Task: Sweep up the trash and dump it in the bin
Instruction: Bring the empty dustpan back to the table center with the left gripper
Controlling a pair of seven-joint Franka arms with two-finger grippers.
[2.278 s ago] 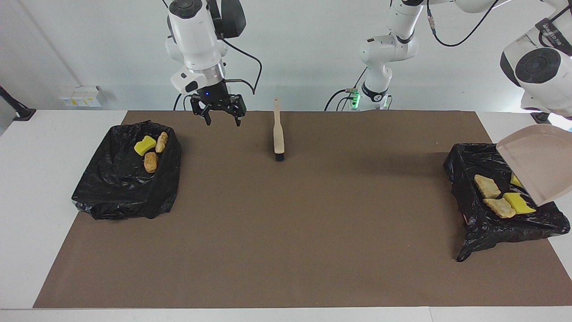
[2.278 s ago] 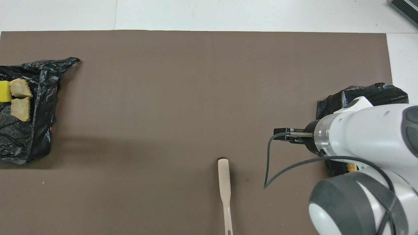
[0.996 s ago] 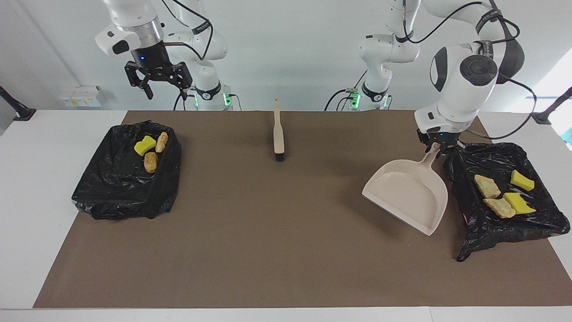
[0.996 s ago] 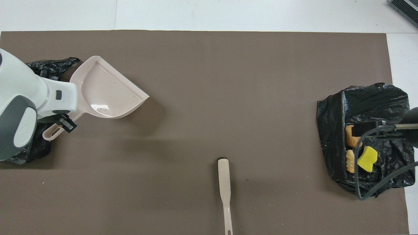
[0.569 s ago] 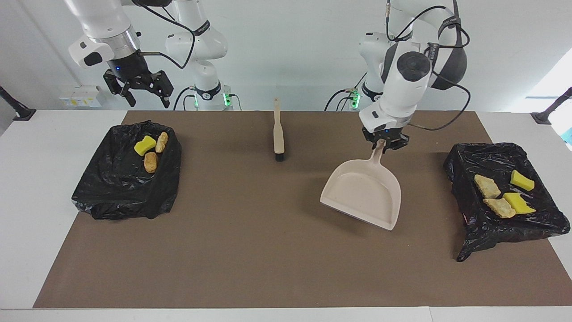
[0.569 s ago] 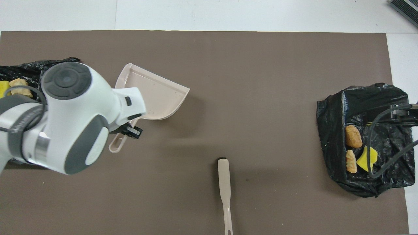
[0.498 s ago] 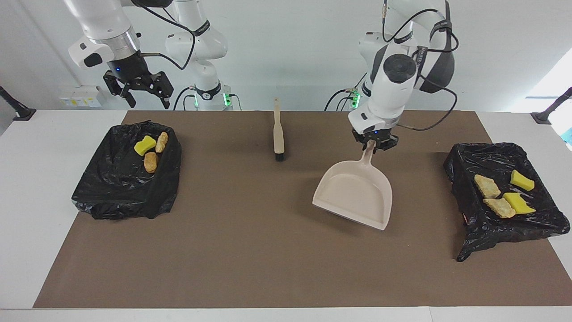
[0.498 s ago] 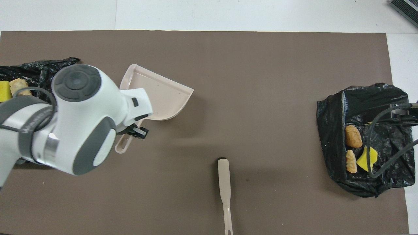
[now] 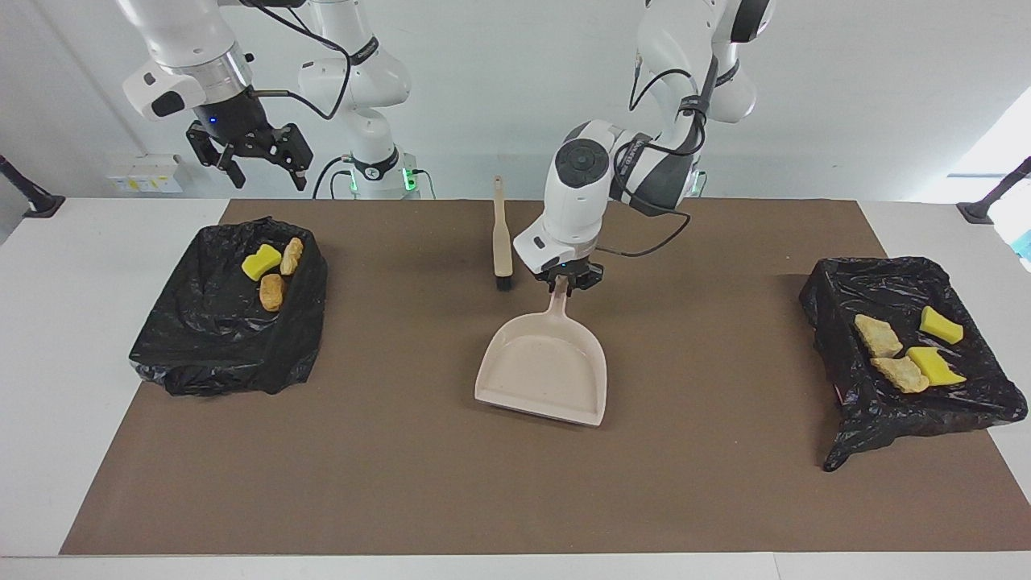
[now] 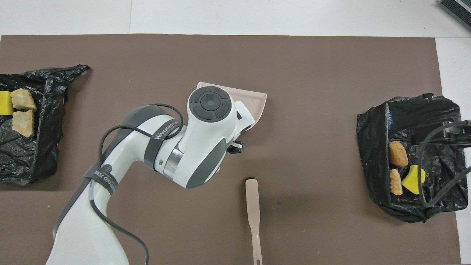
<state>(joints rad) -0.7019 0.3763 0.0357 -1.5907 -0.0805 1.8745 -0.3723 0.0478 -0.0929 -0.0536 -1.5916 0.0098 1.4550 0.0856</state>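
our left gripper's fingers [image 9: 564, 283] are closed on the handle of the beige dustpan [image 9: 544, 370], so the left gripper [image 9: 572, 285] carries the pan by its thin end with the open lip pointing away from us, at mid-table; whether the lip touches the brown mat [image 9: 451, 483] we cannot tell. the pan is empty, which we judge fits a dump already made. the trash sits in two black-lined bins: three scraps [image 9: 272, 270] in the bin [image 9: 217, 346] at the right arm's end, four scraps [image 9: 906, 346] in the bin [image 9: 886, 411] at the left arm's end, and we see none loose on the mat. the brush [image 9: 502, 238] lies on the mat nearer to us than the pan, just beside the left gripper, bristles toward the pan. our right gripper [image 9: 250, 157] hangs high above its bin, fingers spread and holding nothing, waiting. we judge the pan needs only to be set down flat and released.
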